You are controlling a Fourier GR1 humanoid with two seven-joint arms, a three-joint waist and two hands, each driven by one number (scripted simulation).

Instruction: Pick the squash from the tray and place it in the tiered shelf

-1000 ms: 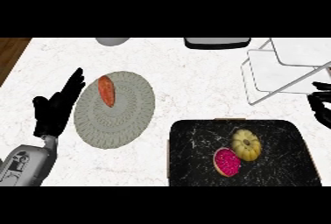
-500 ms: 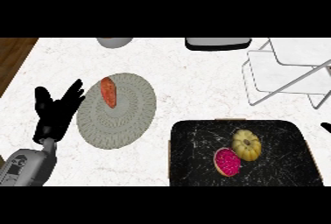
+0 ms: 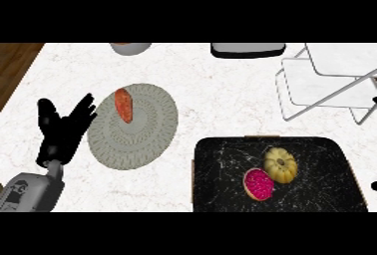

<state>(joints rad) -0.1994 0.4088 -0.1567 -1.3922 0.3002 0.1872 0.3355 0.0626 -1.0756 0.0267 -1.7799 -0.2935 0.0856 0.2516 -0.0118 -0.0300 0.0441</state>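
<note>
Head view: left hand (image 3: 63,130) is resting open at the left, fingers (image 3: 83,107) pointing up, grey forearm (image 3: 29,191) entering from the lower-left corner. The right hand (image 3: 374,186) is showing only as a dark sliver at the right edge.

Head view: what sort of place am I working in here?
Most likely a kitchen counter: a white marbled countertop, a black tray holding a yellow squash, and a white tiered shelf at the right.

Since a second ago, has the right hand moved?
Yes. The right hand dropped from beside the shelf toward the view's lower right; only a sliver shows now, beside the tray.
</note>
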